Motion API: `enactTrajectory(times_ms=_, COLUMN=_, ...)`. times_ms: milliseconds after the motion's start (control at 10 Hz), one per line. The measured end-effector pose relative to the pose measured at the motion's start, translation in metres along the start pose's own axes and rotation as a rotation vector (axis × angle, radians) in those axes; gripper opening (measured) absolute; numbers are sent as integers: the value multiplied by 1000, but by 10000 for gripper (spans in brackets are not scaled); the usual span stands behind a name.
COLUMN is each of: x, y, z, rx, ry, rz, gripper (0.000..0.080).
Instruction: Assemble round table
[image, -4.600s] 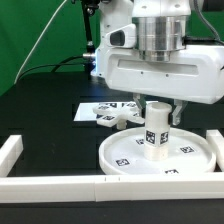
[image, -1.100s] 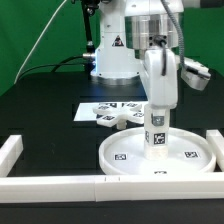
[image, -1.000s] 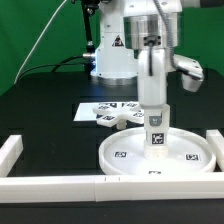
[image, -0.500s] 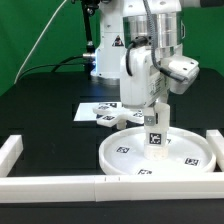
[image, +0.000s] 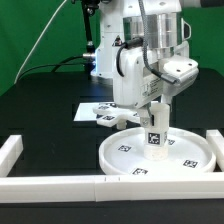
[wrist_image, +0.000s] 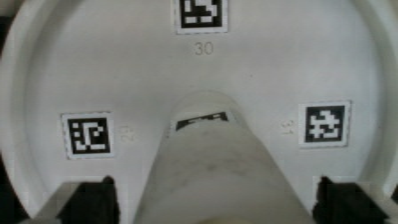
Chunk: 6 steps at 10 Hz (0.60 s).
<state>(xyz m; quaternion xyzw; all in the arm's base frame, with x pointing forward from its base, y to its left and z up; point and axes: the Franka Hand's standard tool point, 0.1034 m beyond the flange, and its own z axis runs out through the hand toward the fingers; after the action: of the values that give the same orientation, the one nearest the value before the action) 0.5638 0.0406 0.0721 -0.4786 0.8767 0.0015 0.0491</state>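
Since the frame a second back, the wrist has swung further round and the tool has turned with it. The tags on the disc have crept round as well (so the disc seems to be dragged along by the leg). The tool is opening around the leg, releasing it near the top, and in the wrist view its fingers flank the column on both sides. The leg stands upright at the centre of the disc, which lies flat on the tabletop just behind the front rail. The foot lies loose at about ten o'clock from the disc, by the marker board.

The likely trouble is slip. If the disc goes on spinning with the leg, the turns do nothing to seat the joint. Nothing pins the disc, so friction alone must hold it. A slight lean in the grip could also jam the leg askew, or nudge the disc towards the foot.
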Motion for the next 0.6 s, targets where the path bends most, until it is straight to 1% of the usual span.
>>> enactTrajectory(times_ms=100, x=-1, y=0, z=-1, rx=0, ry=-2, rz=-13, gripper=633)
enactTrajectory(times_ms=200, x=-5, y=-1, z=-10, rx=2, ry=-16, rz=-66, gripper=646)
enactTrajectory(times_ms=300, x=-8, y=-3, z=-20, rx=11, ry=-34, rz=-103, gripper=646)
enactTrajectory(times_ms=400, x=-10, y=-4, z=-24, rx=16, ry=-41, rz=-111, gripper=649)
enactTrajectory(times_ms=600, x=-8, y=-2, z=-19, rx=11, ry=-32, rz=-115, gripper=648)
